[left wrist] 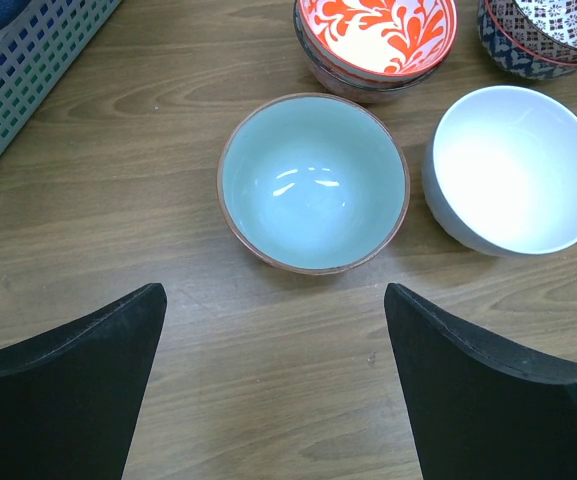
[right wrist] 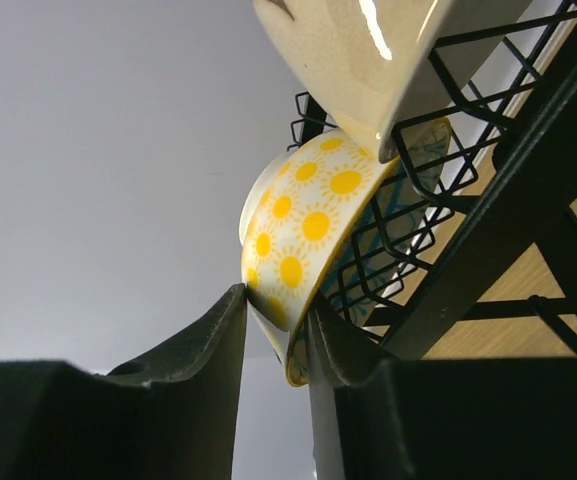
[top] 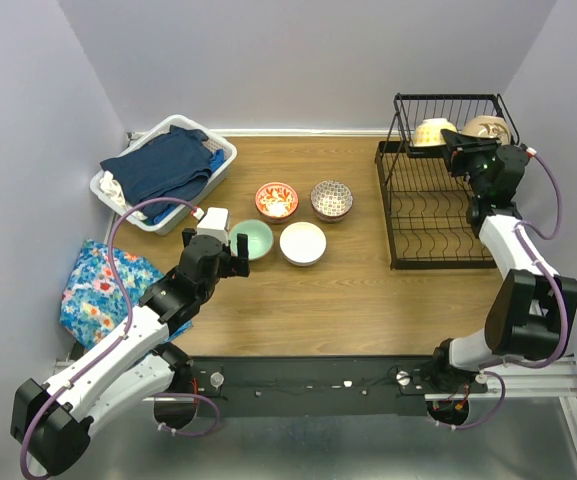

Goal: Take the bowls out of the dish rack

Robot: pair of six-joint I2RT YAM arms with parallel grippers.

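Observation:
The black wire dish rack [top: 430,215] stands at the right of the table. On its upper tier sit a cream-yellow sun-patterned bowl [top: 432,131] and a beige bowl [top: 486,127]. My right gripper [top: 455,143] is shut on the rim of the yellow bowl [right wrist: 303,235], with the beige bowl [right wrist: 368,55] just beside it. Bowls stand on the table: red-orange floral [top: 276,199], dark patterned [top: 331,198], mint green [top: 252,239] and white [top: 302,243]. My left gripper [top: 227,246] is open and empty, just short of the mint bowl [left wrist: 313,182].
A white laundry basket [top: 218,148] with dark blue clothes stands at the far left. A blue floral cloth [top: 103,285] lies at the left edge beside my left arm. The rack's lower tier [top: 423,210] holds no bowls that I can see.

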